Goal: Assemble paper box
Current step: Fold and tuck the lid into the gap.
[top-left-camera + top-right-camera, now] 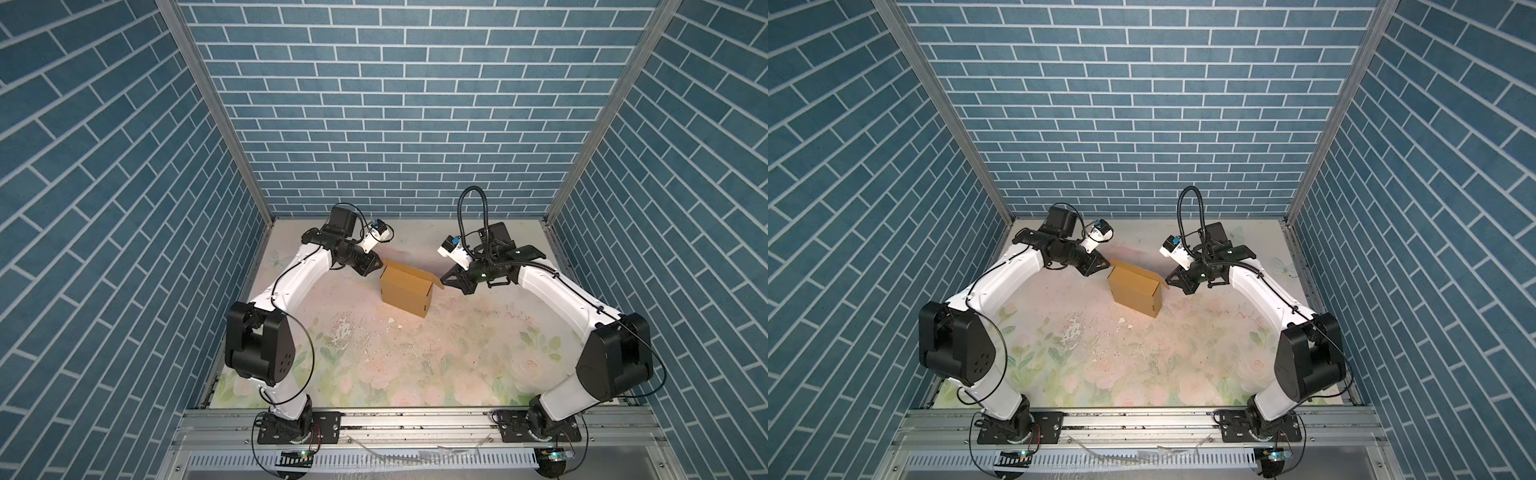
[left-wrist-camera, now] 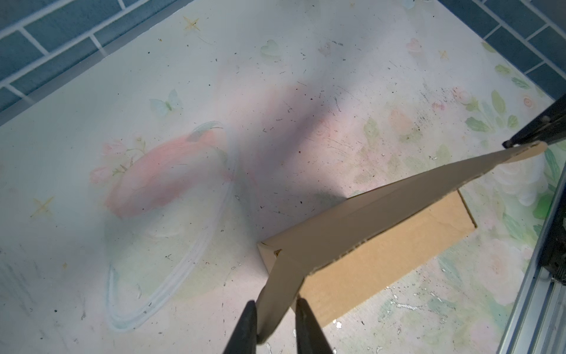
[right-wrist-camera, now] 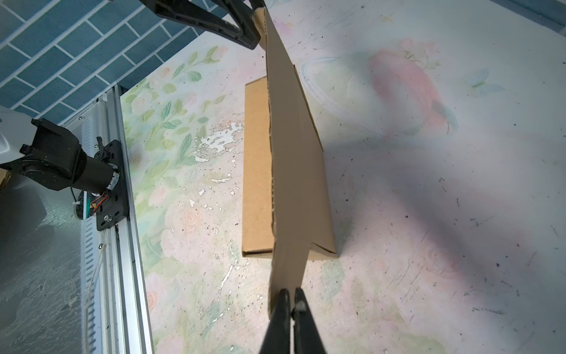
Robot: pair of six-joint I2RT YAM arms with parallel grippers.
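the paper box [image 1: 405,293] [image 1: 1136,293] stands on the table [image 1: 374,365], closer to the far edge than the near edge and about midway between the left and right edges. it is plain tan cardboard, turned slightly askew to the table edges, with its base on the flowered surface. its long top flap [image 2: 398,202] [image 3: 291,153] is raised above the body and runs the whole length of the box.

the left gripper [image 1: 377,265] [image 1: 1103,262] [image 2: 274,306] is at the left end of that flap. its 2 fingers stand narrow, 1 on each side of the cardboard, and there is still a gap between the cardboard and the right-hand finger, so they do not pinch it yet.

the right gripper [image 1: 442,285] [image 1: 1168,283] [image 3: 290,295] is at the right end of the flap. its fingers are pressed together on the cardboard tip, so it holds the flap there. in the left wrist view its dark tip [image 2: 510,142] meets the far end of the flap.

both arms reach in from the near corners, their wrists toward the far edge. white chipped patches [image 1: 345,332] mark the table near its middle, in front of the box.
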